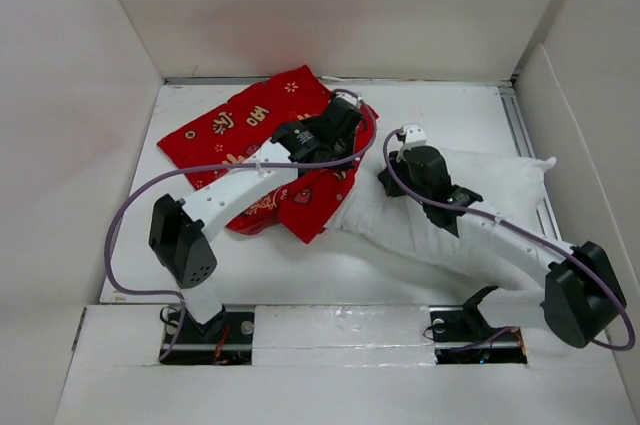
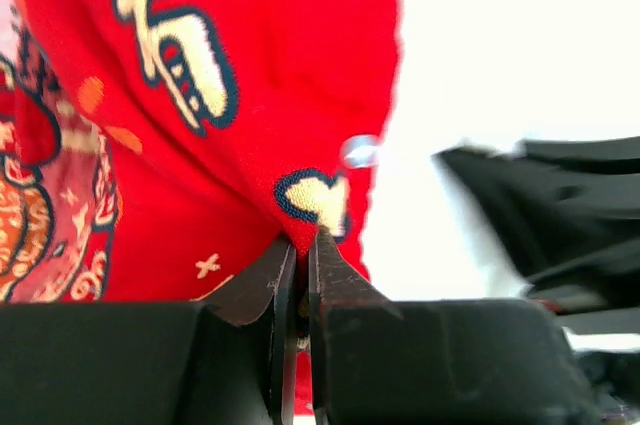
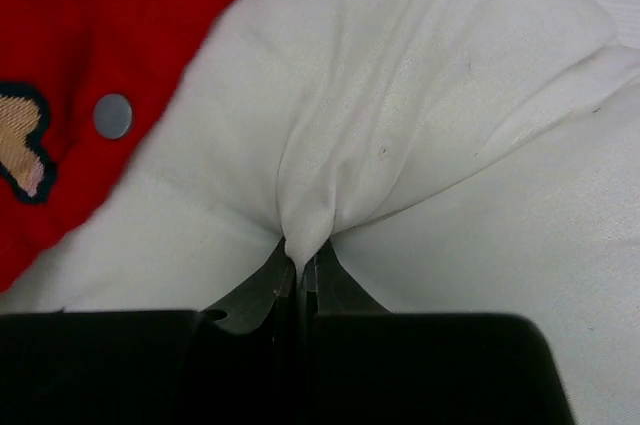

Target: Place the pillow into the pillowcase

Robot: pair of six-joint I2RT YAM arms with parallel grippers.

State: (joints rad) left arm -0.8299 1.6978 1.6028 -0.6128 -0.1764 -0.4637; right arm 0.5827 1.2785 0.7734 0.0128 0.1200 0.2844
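Note:
The red pillowcase (image 1: 238,125) with gold characters lies at the back left of the table. The white pillow (image 1: 495,185) lies to its right, its left end at the case's edge. My left gripper (image 1: 345,120) is shut on the pillowcase's right edge; the left wrist view shows red cloth (image 2: 200,95) pinched between the jaws (image 2: 302,245). My right gripper (image 1: 392,177) is shut on a fold of the pillow (image 3: 400,95) near its left end, the cloth bunched at the fingertips (image 3: 304,257). A snap button (image 3: 112,116) shows on the case's edge (image 3: 100,45).
White walls enclose the table on the left, back and right. A metal rail (image 1: 527,140) runs along the right side. Purple cables (image 1: 125,215) loop off both arms. The right arm lies across the pillow's front.

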